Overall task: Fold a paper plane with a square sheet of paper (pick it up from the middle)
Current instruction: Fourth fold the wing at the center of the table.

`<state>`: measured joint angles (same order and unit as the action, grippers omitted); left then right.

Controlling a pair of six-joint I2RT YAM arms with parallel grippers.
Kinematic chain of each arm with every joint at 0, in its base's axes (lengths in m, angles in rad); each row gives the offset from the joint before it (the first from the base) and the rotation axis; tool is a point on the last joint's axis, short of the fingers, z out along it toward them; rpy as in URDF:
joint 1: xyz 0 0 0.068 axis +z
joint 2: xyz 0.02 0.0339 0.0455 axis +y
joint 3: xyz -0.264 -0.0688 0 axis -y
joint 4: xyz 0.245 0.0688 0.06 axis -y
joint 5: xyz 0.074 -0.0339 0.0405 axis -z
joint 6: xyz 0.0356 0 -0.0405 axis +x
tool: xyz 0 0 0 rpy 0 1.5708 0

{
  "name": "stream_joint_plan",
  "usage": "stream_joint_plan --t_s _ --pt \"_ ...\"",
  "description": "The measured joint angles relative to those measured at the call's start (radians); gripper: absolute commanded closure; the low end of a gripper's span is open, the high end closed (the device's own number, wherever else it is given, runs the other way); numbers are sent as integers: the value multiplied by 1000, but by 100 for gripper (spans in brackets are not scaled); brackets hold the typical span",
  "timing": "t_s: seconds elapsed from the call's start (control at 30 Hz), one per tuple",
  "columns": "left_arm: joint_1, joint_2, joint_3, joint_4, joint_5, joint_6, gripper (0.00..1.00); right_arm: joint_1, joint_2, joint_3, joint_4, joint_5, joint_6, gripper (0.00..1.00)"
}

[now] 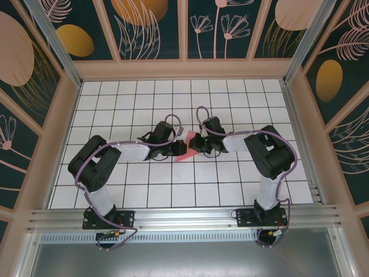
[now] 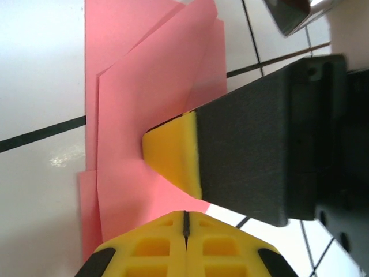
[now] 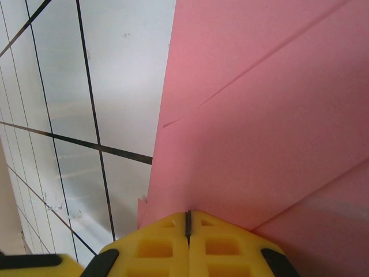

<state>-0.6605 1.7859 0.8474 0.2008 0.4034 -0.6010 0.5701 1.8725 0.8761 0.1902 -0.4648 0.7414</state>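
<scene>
The pink-red paper (image 1: 185, 148) lies on the white grid table as a folded, layered, pointed shape between the two arms. In the left wrist view the paper (image 2: 144, 86) shows several overlapping flaps and creases. My left gripper (image 2: 185, 222) is shut, its yellow tips pinching the paper's near edge. My right gripper (image 3: 187, 222) is also shut, tips down against the paper (image 3: 271, 115). The right gripper's yellow fingertip (image 2: 173, 156) presses on the sheet's middle. Seen from above, the left gripper (image 1: 174, 152) and right gripper (image 1: 196, 143) meet over the paper.
The table (image 1: 173, 190) is a white tiled grid inside wooden-framed patterned walls (image 1: 184, 66). Purple cables loop over both arms. An aluminium rail (image 1: 184, 216) runs along the near edge by the arm bases.
</scene>
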Motion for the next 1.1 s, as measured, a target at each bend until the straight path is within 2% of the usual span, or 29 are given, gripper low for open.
stream_joint_plan --t_s 0.57,1.1 --pt "0 51 -13 9 5 50 98 0 -2 -8 13 2 -2 100" --pt "0 -64 -164 39 5 55 100 0 -3 -8 12 2 -3 100"
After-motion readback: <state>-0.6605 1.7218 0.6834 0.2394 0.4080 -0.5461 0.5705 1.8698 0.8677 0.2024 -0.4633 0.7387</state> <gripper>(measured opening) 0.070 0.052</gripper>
